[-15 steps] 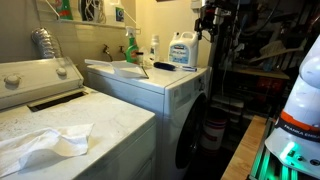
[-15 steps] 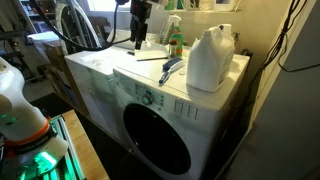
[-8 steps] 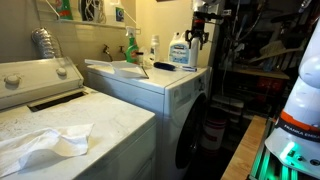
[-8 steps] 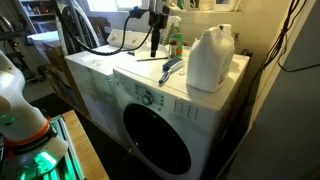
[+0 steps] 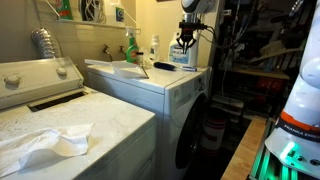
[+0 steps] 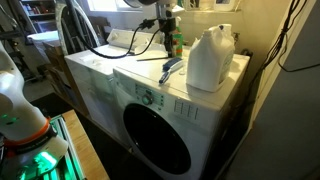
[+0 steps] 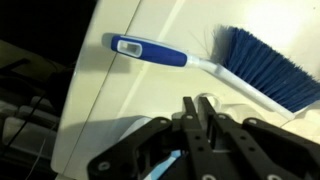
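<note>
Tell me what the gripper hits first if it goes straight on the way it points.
Most likely the blue brush, about where its handle meets the bristles; the gripper points down at it. Depth is unclear, so it might land on the white machine top just beside it.

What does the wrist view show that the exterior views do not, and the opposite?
Only the wrist view: the bristles of the blue brush in detail, and the fingers close together. Only an exterior view: the white jug, the green spray bottle and the round washer door. Both: the brush lying on the white machine top, with the gripper above it.
</note>
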You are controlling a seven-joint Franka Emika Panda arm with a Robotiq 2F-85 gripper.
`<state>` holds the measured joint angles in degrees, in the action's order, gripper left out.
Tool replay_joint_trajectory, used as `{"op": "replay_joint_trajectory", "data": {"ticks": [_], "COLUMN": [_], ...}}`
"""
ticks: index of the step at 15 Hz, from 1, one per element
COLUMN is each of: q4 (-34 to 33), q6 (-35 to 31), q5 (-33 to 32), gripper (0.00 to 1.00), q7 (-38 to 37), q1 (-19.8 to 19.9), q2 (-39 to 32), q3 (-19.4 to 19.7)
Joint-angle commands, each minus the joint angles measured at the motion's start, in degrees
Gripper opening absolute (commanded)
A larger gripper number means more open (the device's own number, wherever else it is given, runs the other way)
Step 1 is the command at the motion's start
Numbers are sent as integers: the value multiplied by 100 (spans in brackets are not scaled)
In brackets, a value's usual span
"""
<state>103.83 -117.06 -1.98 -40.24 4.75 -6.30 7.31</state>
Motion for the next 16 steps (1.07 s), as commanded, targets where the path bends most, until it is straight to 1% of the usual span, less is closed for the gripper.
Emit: {"op": "replay_joint_trajectory", "data": {"ticks": [1,3,4,5,8,10,13,16], "q4": [-12,-13,-60,-112,-144,-139,-94,-18], "q6": [-60,-77,-150,-99,-184,-222,-419,-816], "q5": [-35,-57,-47,126,413,441,426,391], "gripper": [5,4,1,0,0,0,0,0], "q7": [-9,-12,-43,-17,-57,-180,-420,-654], "q1": [-5,-6,-11,-7,-1,-12,-12,-39], "q2": [-25,-32,-106,-207,-435,-577,-733,-823], "q3": [-1,0,-5,-29,-49,-24,31,72]}}
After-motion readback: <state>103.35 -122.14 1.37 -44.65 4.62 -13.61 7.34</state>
